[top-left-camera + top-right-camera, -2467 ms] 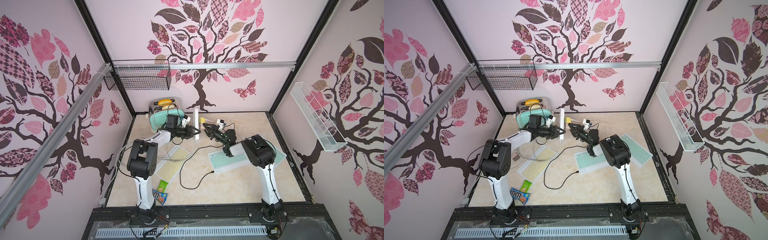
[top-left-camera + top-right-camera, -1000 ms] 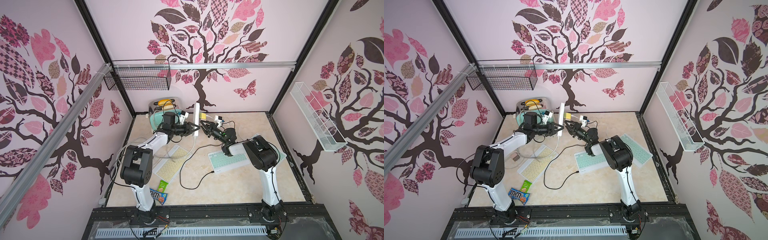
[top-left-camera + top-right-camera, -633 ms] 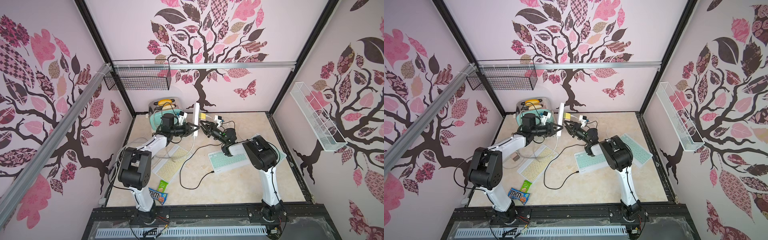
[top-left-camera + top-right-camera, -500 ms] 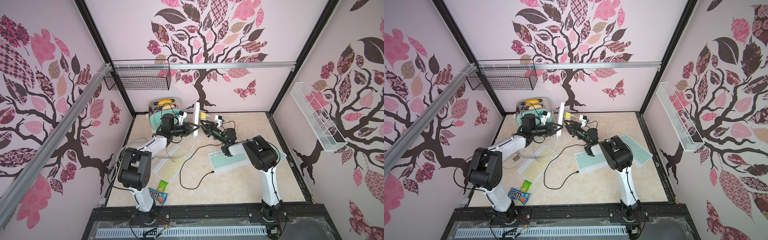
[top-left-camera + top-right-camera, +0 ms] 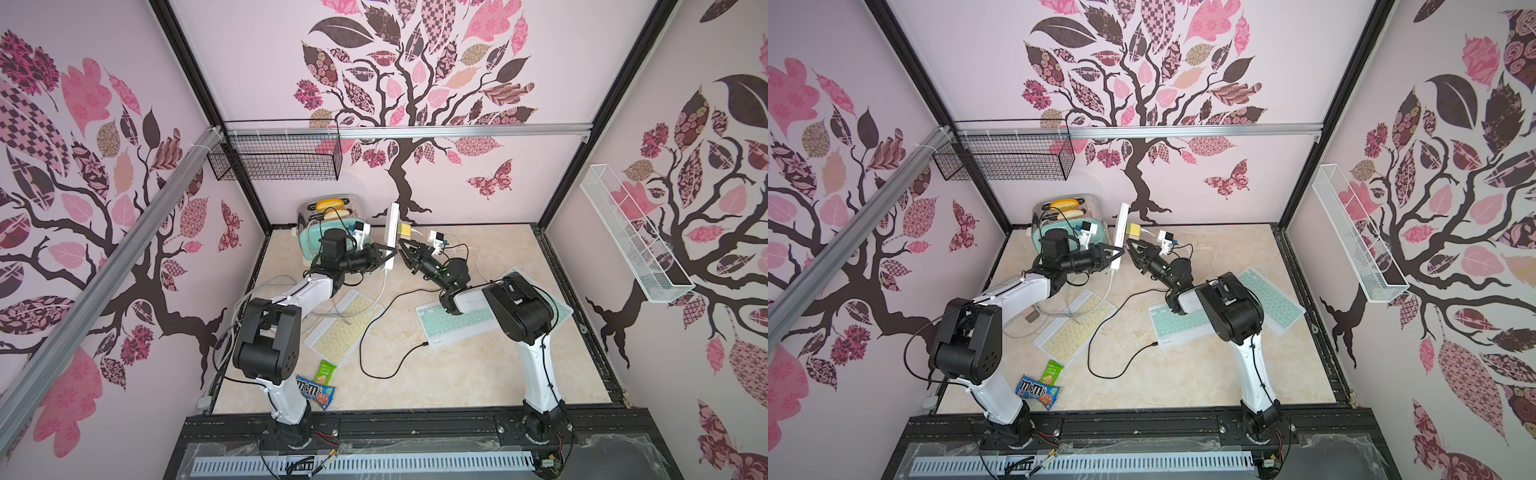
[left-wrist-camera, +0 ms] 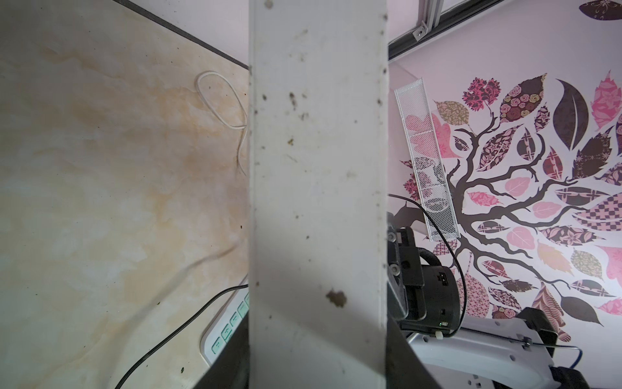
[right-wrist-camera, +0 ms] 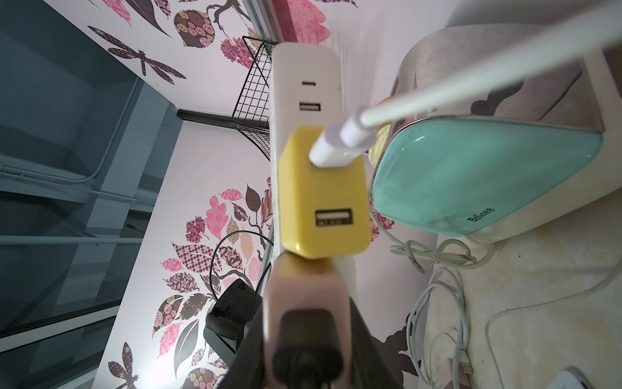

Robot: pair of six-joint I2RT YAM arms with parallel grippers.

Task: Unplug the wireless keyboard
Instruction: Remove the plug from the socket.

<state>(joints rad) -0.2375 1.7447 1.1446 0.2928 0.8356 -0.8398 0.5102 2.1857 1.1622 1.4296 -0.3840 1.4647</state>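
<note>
Both top views: my left gripper [image 5: 385, 255] clamps the long white plastic power strip [image 5: 391, 228] upright, and my right gripper [image 5: 402, 249] sits at its face. The mint-green flat wireless keyboard [image 5: 451, 328] lies on the beige table [image 5: 478, 374], trailing a thin black cable [image 5: 362, 332]. Left wrist: only the strip's back [image 6: 318, 168] shows; I should brace it rigid. Right wrist: my fingers pinch a pale pink charger block [image 7: 304, 289] below the yellow square adapter [image 7: 323, 202]. Seated or free, I cannot tell. Best to pull straight, without twisting.

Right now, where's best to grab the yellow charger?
Take the charger by its two flat sides near the empty port, probably straight from its front. It's a boxy block sticking out of the strip, and a white plug crowds the other end.
</note>
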